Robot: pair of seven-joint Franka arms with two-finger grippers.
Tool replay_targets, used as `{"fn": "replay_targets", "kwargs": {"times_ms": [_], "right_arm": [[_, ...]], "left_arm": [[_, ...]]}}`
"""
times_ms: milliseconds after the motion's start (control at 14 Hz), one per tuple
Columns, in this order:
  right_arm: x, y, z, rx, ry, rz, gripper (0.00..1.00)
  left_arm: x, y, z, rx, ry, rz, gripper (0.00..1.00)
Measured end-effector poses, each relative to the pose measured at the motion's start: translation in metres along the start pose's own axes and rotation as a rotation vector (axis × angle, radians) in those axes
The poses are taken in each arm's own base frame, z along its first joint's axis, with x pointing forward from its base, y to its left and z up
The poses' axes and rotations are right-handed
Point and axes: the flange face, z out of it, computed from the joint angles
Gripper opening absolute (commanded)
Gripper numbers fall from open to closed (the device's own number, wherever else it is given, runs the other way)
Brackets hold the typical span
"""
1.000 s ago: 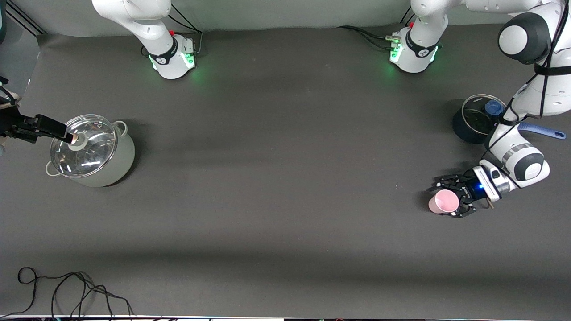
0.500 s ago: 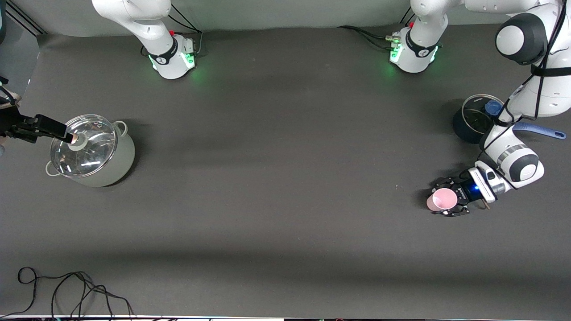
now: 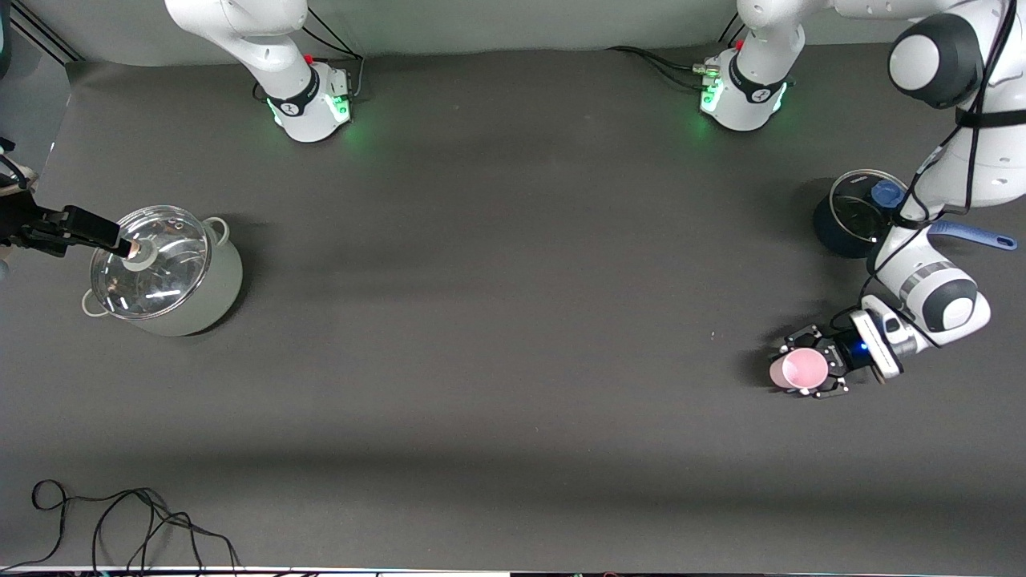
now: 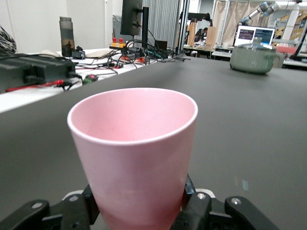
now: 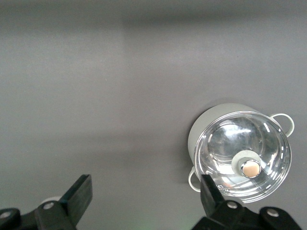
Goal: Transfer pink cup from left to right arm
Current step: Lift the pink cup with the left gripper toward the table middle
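The pink cup (image 3: 799,370) stands mouth up, low over the table toward the left arm's end. My left gripper (image 3: 808,365) reaches in level from the side and is shut on it. In the left wrist view the cup (image 4: 134,153) fills the middle, with one black finger on each side of its lower part (image 4: 194,203); the left gripper (image 4: 136,213) is mostly hidden by it. My right gripper (image 3: 96,232) waits open and empty, high up beside the pale green pot. Its fingers stand wide apart in the right wrist view (image 5: 144,191).
A pale green pot with a glass lid (image 3: 168,268) stands at the right arm's end; it also shows in the right wrist view (image 5: 240,153). A dark pot with a blue-knobbed lid and blue handle (image 3: 854,216) stands by the left arm. Black cable (image 3: 120,521) lies at the front edge.
My left gripper, with the pink cup, has shifted slightly and its wrist has turned a little. The right arm has not moved.
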Motion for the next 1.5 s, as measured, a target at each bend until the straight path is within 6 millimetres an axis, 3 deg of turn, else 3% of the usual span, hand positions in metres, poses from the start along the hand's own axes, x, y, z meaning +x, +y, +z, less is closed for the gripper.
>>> {"fn": "replay_targets", "kwargs": {"times_ms": [143, 286, 571, 786, 1071, 1286, 1500], "right_arm": [[0.000, 0.000, 0.000, 0.000, 0.000, 0.000, 1.00], [0.000, 0.000, 0.000, 0.000, -0.001, 0.000, 1.00], [-0.002, -0.001, 0.002, 0.010, -0.019, 0.010, 1.00], [-0.004, -0.007, 0.003, 0.056, -0.039, 0.143, 0.99], [-0.009, -0.024, 0.005, 0.076, -0.095, 0.401, 0.99], [-0.016, -0.069, 0.003, 0.102, -0.139, 0.624, 0.98], [-0.030, -0.147, -0.008, 0.099, -0.149, 0.790, 0.98]], "left_arm": [[0.058, -0.003, 0.025, -0.012, -0.041, -0.042, 0.40], [0.116, 0.008, 0.061, -0.031, -0.082, -0.096, 0.40], [0.222, 0.057, 0.150, -0.065, -0.163, -0.217, 0.39], [0.257, 0.101, 0.212, -0.102, -0.188, -0.254, 0.39], [0.299, 0.134, 0.251, -0.095, -0.174, -0.210, 0.42], [0.345, 0.176, 0.283, -0.093, -0.171, -0.113, 0.42], [0.395, 0.235, 0.317, -0.111, -0.165, 0.031, 0.43]]}}
